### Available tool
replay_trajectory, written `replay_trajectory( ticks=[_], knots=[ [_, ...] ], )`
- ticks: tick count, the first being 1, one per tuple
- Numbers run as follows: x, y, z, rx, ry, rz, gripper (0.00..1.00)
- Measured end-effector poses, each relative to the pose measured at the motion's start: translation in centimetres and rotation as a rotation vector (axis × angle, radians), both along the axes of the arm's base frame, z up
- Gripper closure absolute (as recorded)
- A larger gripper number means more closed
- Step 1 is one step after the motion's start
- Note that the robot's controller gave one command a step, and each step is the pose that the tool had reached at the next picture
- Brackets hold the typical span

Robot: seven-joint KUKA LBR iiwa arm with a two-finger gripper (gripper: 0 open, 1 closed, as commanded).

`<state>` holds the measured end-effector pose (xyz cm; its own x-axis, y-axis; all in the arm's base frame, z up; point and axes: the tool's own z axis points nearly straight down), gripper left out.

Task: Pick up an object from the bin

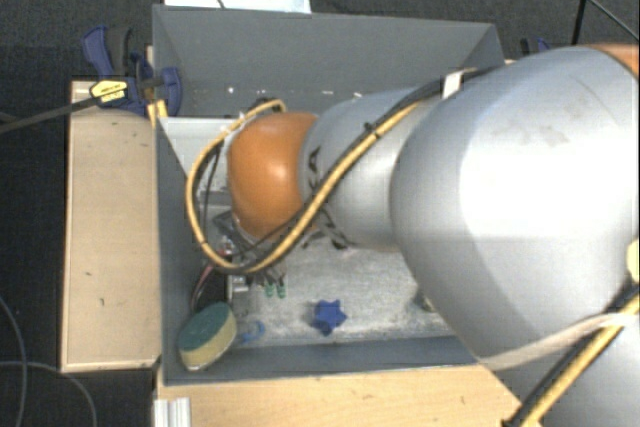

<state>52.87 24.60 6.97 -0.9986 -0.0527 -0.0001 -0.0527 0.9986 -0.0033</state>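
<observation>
The round disc [207, 335], dark green on top with a pale yellow edge, lies tilted in the near-left corner of the grey metal bin [330, 50], leaning against the left wall. The gripper [243, 283] hangs low in that same corner, just above and slightly right of the disc. The view does not show whether the two touch. Most of the gripper is hidden under the arm's orange wrist cover [265, 175] and a loop of yellow cable [300, 215], so it cannot be told whether it is released, clenched or grasping anything. Just right of the disc a small pale blue piece [251, 328] rests on the bin's speckled floor. Further right, well apart from the gripper, lies a small crumpled dark blue thing [326, 316]. The broad silver arm [500, 215] covers the right half of the bin.
</observation>
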Motion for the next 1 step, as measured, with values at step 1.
replay_trajectory(
  ticks=[1],
  knots=[
    [2.73,-2.56,15.74,0.006,-0.009,0.015,1.0]
  ],
)
